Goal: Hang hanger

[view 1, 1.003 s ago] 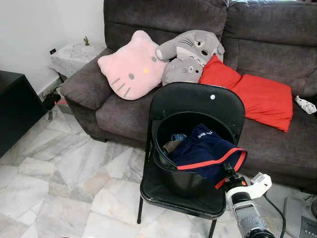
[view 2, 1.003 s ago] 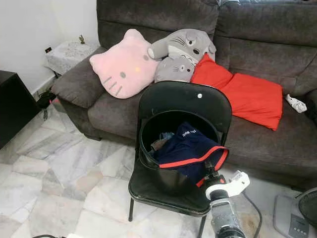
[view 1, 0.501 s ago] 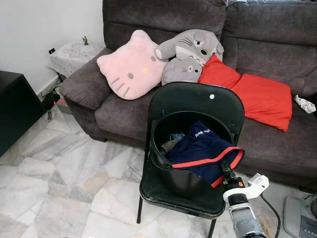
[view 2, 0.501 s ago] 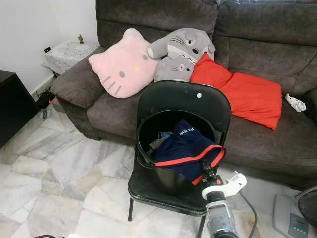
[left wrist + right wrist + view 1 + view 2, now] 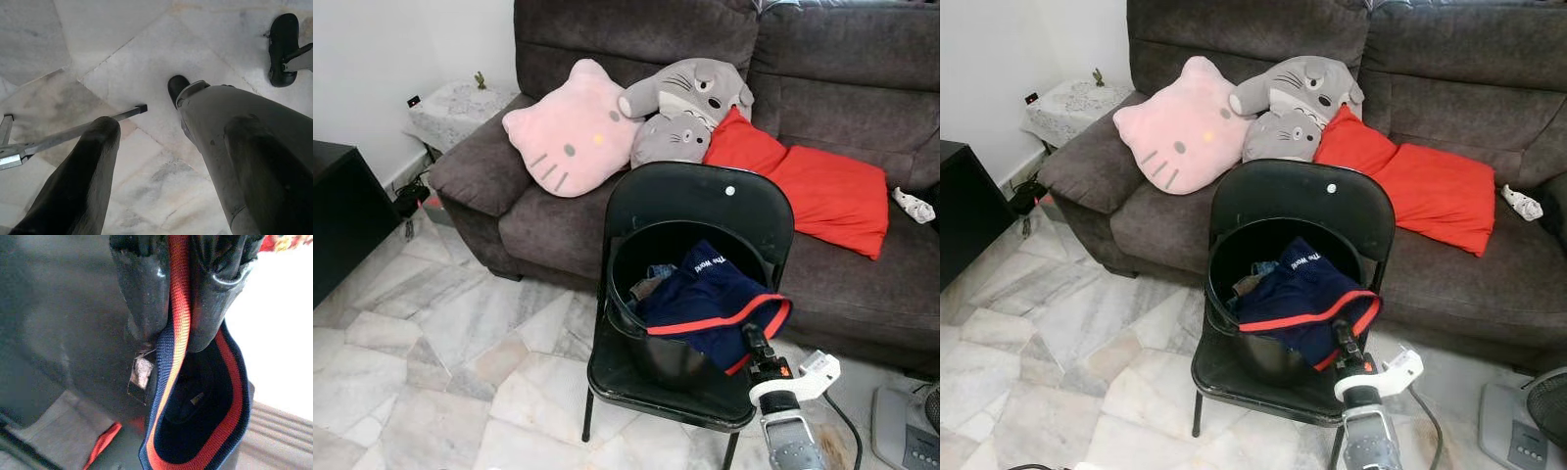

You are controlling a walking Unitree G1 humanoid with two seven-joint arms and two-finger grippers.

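The right gripper (image 5: 178,293) is clamped on the red-trimmed hem of a navy garment (image 5: 705,299) draped over the front rim of a black bucket (image 5: 641,343) on a folding chair (image 5: 700,201). No hanger is discernible; lifting the garment clear apparently comes next. The left gripper (image 5: 166,147) hangs parted above the floor.

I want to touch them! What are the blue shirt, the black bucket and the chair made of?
The blue garment looks like soft knitted cloth: it drapes, and its red trim shows ribbed weave between the right gripper fingers. The black bucket looks like smooth plastic, slightly glossy. The folding chair seems painted metal, or maybe hard plastic, with a dull sheen.
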